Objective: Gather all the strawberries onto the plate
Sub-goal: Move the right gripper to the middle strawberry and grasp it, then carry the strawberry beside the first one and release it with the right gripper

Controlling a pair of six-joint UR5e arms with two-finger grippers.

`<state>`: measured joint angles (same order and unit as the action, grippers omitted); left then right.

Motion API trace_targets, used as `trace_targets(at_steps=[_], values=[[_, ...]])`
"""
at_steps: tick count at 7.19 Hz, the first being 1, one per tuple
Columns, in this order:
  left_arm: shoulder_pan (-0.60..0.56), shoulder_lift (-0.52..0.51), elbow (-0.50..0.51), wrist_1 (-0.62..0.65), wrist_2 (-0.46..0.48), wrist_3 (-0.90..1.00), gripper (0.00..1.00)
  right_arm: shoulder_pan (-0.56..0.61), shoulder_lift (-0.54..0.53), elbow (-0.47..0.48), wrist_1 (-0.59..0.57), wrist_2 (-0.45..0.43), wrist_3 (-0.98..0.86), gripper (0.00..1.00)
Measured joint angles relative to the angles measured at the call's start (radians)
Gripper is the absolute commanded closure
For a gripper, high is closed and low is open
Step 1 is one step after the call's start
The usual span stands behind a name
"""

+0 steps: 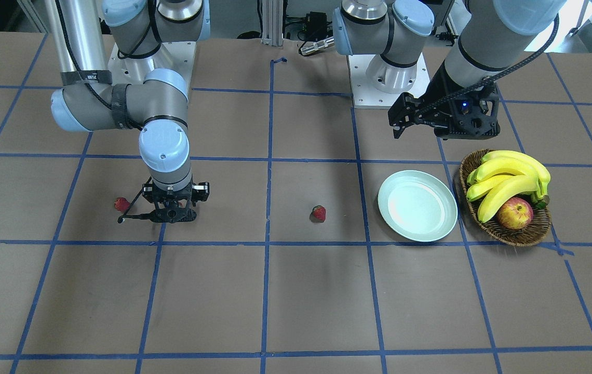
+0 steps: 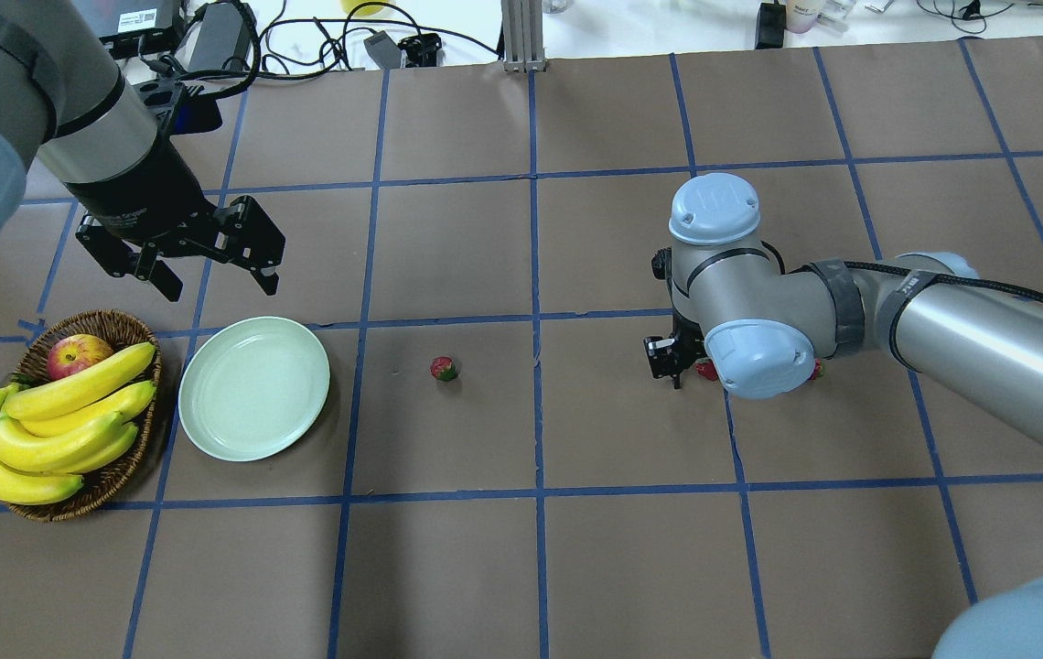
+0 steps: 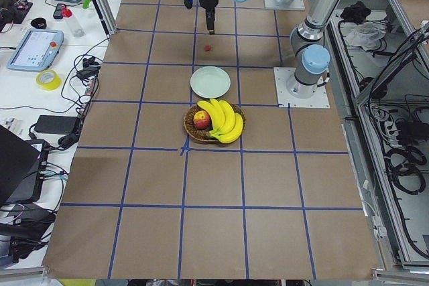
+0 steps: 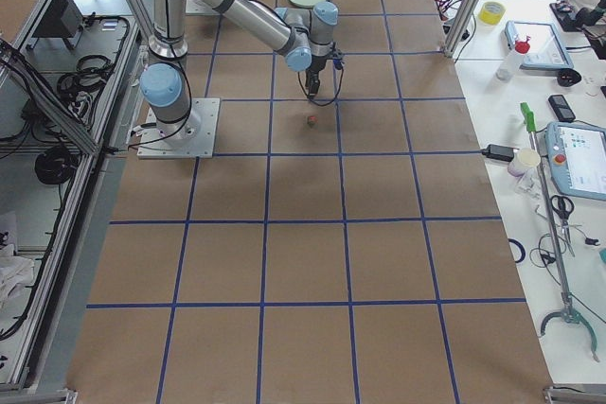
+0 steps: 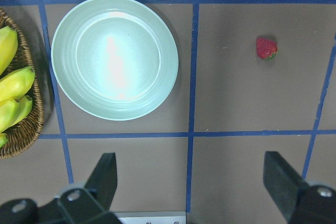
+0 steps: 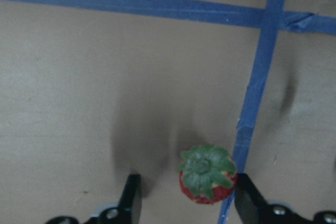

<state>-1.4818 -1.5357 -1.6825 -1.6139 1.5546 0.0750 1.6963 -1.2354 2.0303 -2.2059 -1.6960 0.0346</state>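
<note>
One strawberry (image 6: 206,181) sits cap-up on the brown table (image 1: 317,296), right against a blue tape line. It is between the spread fingers of the right gripper (image 6: 188,179) and closer to one finger than the other. That claw is low over the table and released, not clamped on the berry.

A second strawberry (image 1: 121,204) lies just beside the same gripper, on the side away from the plate (image 1: 417,205). The third strawberry (image 1: 319,213) lies alone in mid-table, between the right gripper and the plate. All three berries are on the table, well apart from the plate.

The left gripper (image 2: 215,275) hangs above the table near the plate, on the robot's side of it, fingers wide apart and gripping nothing.

Just beside the plate stands a wicker basket (image 1: 514,236) with bananas (image 1: 509,179) and an apple (image 1: 515,213).
</note>
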Motion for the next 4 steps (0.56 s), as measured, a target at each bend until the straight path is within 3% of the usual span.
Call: trace_targets(at_steps=[2, 4], values=[[0.0, 0.003, 0.0, 0.0, 0.0, 0.0, 0.0, 0.0, -0.005, -0.006, 0.002, 0.019, 0.029, 1.0], [0.0, 0.004, 0.0, 0.0, 0.001, 0.0, 0.0, 0.03, -0.015, -0.036, 0.008, 0.173, 0.199, 1.0]])
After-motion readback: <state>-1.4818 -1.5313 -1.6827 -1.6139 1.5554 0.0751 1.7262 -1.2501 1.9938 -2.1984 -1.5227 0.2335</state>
